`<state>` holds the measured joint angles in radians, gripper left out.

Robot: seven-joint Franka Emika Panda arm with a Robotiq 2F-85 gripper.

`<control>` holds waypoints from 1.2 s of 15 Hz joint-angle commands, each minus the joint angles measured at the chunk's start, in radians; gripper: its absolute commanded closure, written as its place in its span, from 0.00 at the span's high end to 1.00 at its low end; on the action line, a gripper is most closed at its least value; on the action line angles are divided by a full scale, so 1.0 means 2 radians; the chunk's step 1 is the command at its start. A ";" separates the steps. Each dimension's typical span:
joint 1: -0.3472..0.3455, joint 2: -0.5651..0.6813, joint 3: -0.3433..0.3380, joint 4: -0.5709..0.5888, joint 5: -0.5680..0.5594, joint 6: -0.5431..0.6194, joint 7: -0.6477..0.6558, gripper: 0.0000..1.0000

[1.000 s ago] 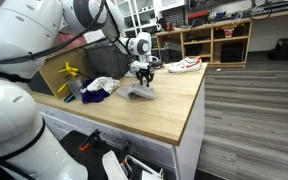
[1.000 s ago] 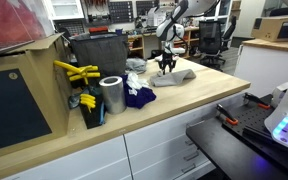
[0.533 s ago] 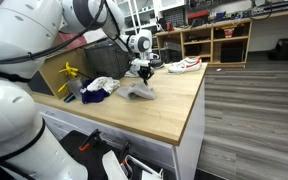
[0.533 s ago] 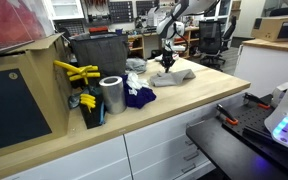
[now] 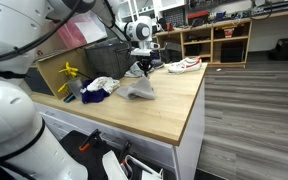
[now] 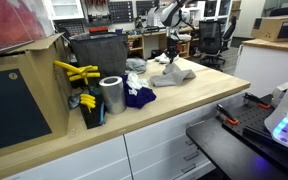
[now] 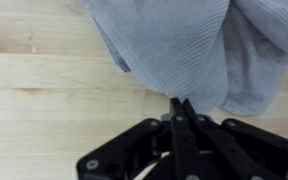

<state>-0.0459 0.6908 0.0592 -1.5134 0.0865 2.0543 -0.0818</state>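
Observation:
A grey cloth (image 5: 137, 88) lies on the wooden tabletop (image 5: 169, 105), and one part of it is drawn up into a peak. My gripper (image 5: 142, 66) stands over that peak with its fingers pinched together on the fabric. In the other exterior view the grey cloth (image 6: 176, 73) likewise rises to the gripper (image 6: 171, 57). The wrist view shows the gripper (image 7: 181, 102) with its two dark fingers pressed flat together at the lower edge of the grey cloth (image 7: 174, 40), which fills the top of the picture above bare wood.
A blue and white bundle of cloths (image 6: 136, 94) lies beside a metal can (image 6: 111, 95). Yellow tools (image 6: 74, 72), a dark bin (image 6: 99, 52) and a cardboard box (image 6: 24, 95) stand behind. A white and red shoe (image 5: 184, 65) rests near the table's far end.
The gripper has shut on the grey cloth and risen, pulling part of the fabric up off the table.

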 commanded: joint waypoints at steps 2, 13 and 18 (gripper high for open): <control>-0.001 -0.104 -0.010 -0.120 -0.023 -0.037 -0.040 0.01; 0.005 -0.235 -0.021 -0.263 -0.139 -0.117 -0.085 0.01; 0.008 -0.264 -0.021 -0.308 -0.179 -0.101 -0.089 0.01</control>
<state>-0.0417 0.2326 0.0277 -2.0509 -0.2205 1.8341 -0.2324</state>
